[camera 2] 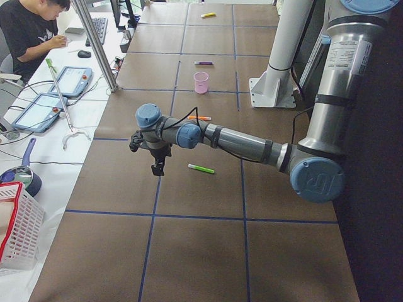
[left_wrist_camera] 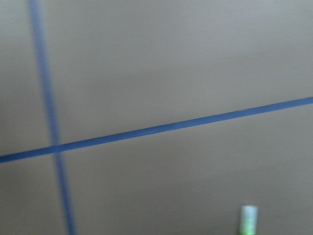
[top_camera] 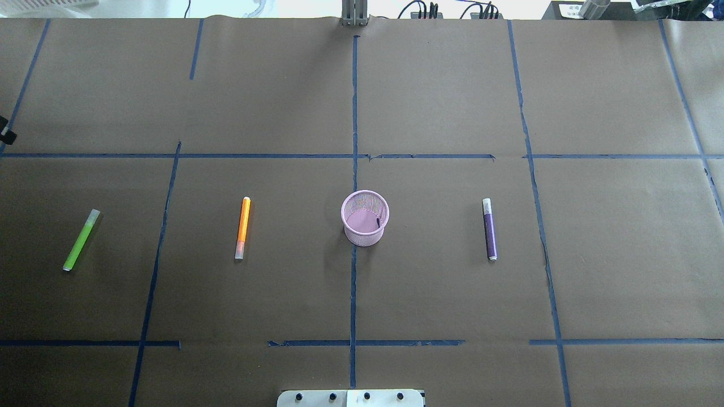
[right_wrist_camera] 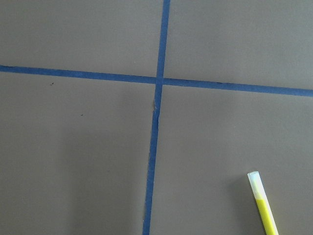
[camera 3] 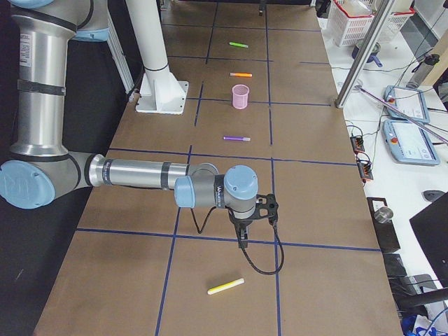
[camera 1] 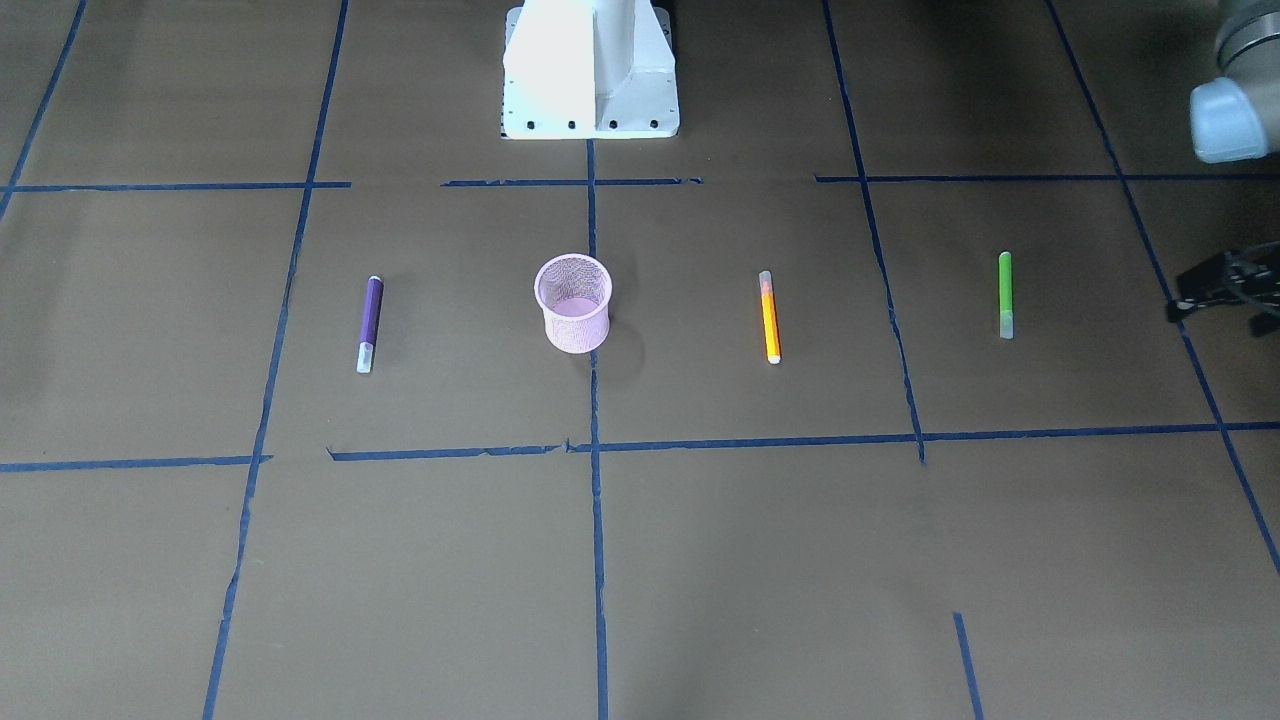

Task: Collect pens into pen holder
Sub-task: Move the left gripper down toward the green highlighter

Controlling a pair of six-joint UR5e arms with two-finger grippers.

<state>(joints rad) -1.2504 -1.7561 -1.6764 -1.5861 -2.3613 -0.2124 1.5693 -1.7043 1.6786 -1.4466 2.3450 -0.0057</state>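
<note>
Standing on the centre tape line [top_camera: 354,102] about midway between the bench's [top_camera: 452,85] long edges, the pen holder [top_camera: 362,234] is upright, with bare brown paper open on every side of it. All four pens lie flat on the bench outside it, well apart from one another.

The orange pen [top_camera: 242,227] lies toward the left end from the cup, and the green pen [top_camera: 81,239] lies farther out toward that end, slightly slanted. The purple pen [top_camera: 490,229] lies toward the right end. The yellow pen [camera 3: 226,286] lies alone close to the right end, past the reach of the overhead view.

The left arm's forearm stretches out nearly level from a low elbow. The left gripper [camera 2: 157,167] hangs over the bench beyond the green pen, nearer the left end and the far long edge. It seems to point downward with nothing visibly in it, and it is wide open.

The right arm is posed alike, its right gripper [camera 3: 242,238] hanging above a tape crossing between the purple and yellow pens. Its opening cannot be told.
</note>
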